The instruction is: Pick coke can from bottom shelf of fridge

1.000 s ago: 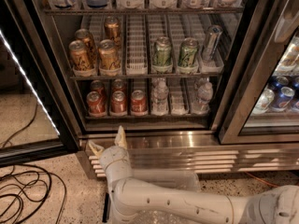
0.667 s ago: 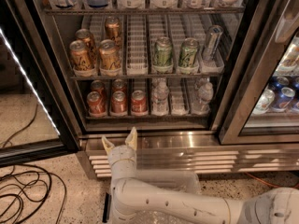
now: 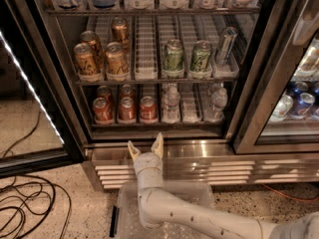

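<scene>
The fridge (image 3: 164, 161) stands open, with its steel base and louvred grille at the bottom. On the bottom shelf (image 3: 154, 125) several red coke cans stand in the left lanes; the front row holds three, the rightmost coke can (image 3: 148, 108) nearest the middle. Clear water bottles (image 3: 171, 105) stand to their right. My gripper (image 3: 145, 149) is open and empty, fingers pointing toward the fridge. It sits in front of the steel sill, just below the shelf's front rail and under the rightmost red can, apart from it.
Gold-brown cans (image 3: 115, 59) and green cans (image 3: 174, 58) stand on the rack above. The open glass door (image 3: 30, 88) stands at the left. Black cables (image 3: 25, 208) lie on the floor at the lower left. A closed door (image 3: 279, 83) is at the right. A clear tray (image 3: 164, 213) lies under my arm.
My gripper has moved right along the fridge base, from under the left cans to under the rightmost red can. The cans have not moved.
</scene>
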Controlling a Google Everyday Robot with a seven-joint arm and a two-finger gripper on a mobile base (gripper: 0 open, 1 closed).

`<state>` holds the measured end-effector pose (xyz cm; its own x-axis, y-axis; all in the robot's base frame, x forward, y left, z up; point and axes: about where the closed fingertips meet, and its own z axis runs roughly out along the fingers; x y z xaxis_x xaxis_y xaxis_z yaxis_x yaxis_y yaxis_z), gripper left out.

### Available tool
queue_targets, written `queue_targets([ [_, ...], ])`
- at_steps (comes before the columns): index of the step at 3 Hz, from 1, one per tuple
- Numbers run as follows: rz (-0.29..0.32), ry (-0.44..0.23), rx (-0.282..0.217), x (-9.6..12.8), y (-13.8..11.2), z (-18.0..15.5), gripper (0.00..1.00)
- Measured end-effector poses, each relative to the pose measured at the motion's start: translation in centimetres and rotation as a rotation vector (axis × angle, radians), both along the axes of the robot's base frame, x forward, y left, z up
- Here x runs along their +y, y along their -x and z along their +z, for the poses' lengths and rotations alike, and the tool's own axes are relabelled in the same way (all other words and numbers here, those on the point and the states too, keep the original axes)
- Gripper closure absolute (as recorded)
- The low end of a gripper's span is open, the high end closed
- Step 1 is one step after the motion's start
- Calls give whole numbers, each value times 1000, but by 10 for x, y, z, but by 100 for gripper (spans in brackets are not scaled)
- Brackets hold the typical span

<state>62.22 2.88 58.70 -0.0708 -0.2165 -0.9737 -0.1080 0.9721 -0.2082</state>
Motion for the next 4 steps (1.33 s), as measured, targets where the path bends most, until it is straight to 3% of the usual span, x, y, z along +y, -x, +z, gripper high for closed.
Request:
queue_targets([
  [1, 113, 18, -78, 0, 2, 5, 26],
  [2, 265, -8, -149, 28, 10, 15, 26],
  [3, 423, -44, -186, 66, 24, 22, 30],
  [4, 460, -38, -186, 75, 29, 22, 20],
])
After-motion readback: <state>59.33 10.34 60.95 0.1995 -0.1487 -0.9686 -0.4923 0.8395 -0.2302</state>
